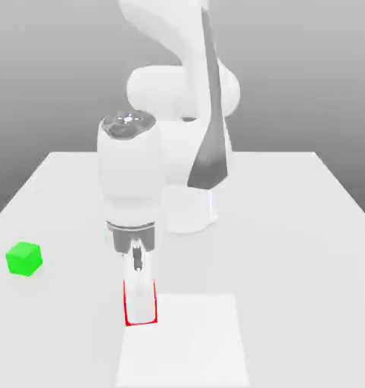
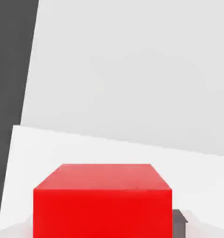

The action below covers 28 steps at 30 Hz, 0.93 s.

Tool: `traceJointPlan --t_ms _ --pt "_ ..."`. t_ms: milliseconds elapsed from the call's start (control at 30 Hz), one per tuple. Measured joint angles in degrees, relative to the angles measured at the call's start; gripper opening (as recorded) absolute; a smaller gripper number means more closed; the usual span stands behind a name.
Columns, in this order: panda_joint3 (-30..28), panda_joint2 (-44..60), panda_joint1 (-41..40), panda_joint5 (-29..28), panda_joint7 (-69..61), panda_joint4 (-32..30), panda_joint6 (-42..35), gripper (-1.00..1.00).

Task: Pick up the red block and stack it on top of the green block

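Note:
The red block [image 1: 126,307] is held above the white table near the front. It is almost covered by my gripper [image 1: 139,303], which stands straight down over it with a finger on each side. Only thin red edges show around the near finger. In the hand view the red block [image 2: 102,204] lies close under the camera, and a dark fingertip [image 2: 179,223] presses against its side. The jaws are shut on the red block, which is lifted off the table. The green block [image 1: 23,258] stands alone far off toward the exterior view's left, upright and apart from the gripper.
The arm's white base [image 1: 189,204] stands behind the gripper at the table's middle. A brighter white square patch [image 1: 193,341] lies on the table [image 1: 291,227] at the front, under the red block. The table's left edge runs close to the green block.

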Motion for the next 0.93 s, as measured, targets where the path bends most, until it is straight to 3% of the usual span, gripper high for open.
traceJointPlan --t_ms 633,833,867,933 --pt "-13.55 -7.34 -29.05 -1.67 33.73 -2.99 -4.27 -1.00" --pt "-12.10 3.18 -29.94 4.76 30.49 -2.63 5.64 -1.00" --pt "-11.73 4.35 -30.16 5.57 29.92 -2.58 6.72 1.00" --pt "-11.73 4.35 -30.16 5.57 29.92 -2.58 6.73 1.00"
